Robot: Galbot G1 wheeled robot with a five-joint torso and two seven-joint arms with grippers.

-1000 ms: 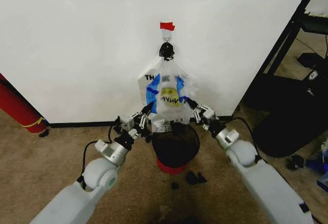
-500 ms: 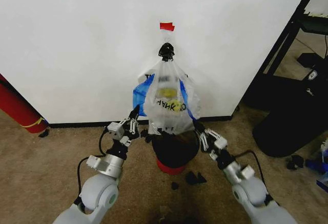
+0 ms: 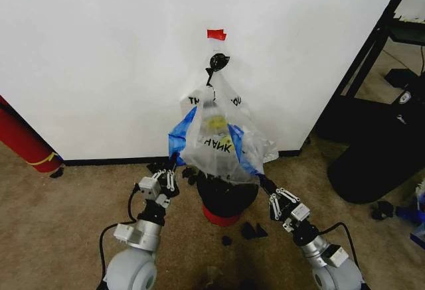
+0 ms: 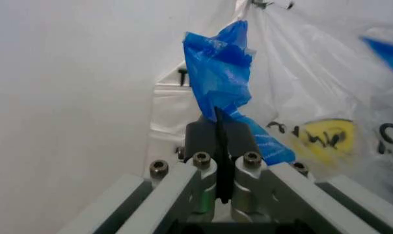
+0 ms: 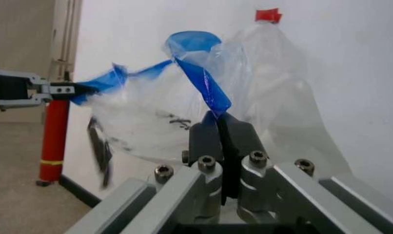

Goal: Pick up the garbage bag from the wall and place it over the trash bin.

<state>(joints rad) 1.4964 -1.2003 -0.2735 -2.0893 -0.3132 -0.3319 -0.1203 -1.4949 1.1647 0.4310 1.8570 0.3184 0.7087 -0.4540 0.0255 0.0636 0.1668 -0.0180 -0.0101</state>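
While the garbage bag [image 3: 216, 137] hangs from the hook [image 3: 216, 60] on the wall [image 3: 99, 51], directly above the trash bin [image 3: 226, 200], the left gripper [image 3: 171, 165] and right gripper [image 3: 260, 178] each pinch a blue rim patch, so grasping looks done, while unhooking and lowering the bag over the bin remain.

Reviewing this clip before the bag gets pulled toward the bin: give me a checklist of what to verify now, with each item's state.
1. Left tool shut on the garbage bag's blue rim patch: ok.
2. Right tool shut on the other blue rim patch: ok.
3. Bag mouth spread between the two tools: ok.
4. Bag free of the hook on the wall: cannot tell; its top reaches up to the hook.
5. Trash bin upright below the bag: ok.
6. Bag rim over the bin's rim: not ok, not yet done.
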